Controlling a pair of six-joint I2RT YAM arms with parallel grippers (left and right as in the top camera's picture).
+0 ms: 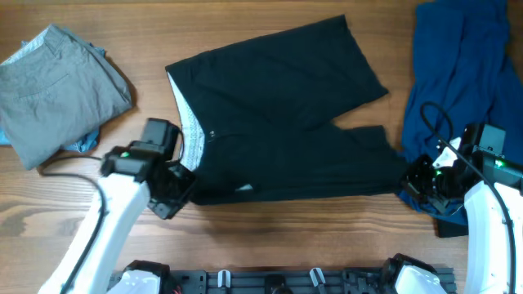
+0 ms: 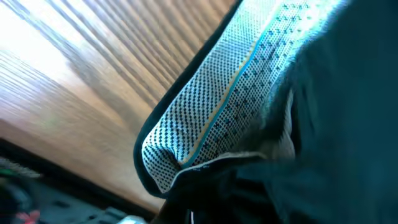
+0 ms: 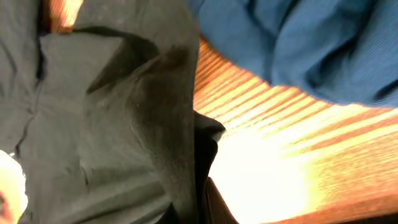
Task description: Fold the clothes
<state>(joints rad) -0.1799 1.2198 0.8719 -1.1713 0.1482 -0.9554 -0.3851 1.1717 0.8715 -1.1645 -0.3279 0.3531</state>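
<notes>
Black shorts are spread over the middle of the wooden table, near edge held up by both my grippers, waistband to the left, legs to the right. My left gripper is at the near corner of the waistband, shut on it. The left wrist view shows the white dotted waistband lining folded up just above the jaws. My right gripper is at the hem of the near leg, shut on the black fabric.
A folded grey garment lies at the far left on a bit of light blue cloth. A crumpled dark blue garment lies at the far right, just behind my right gripper, and shows in the right wrist view.
</notes>
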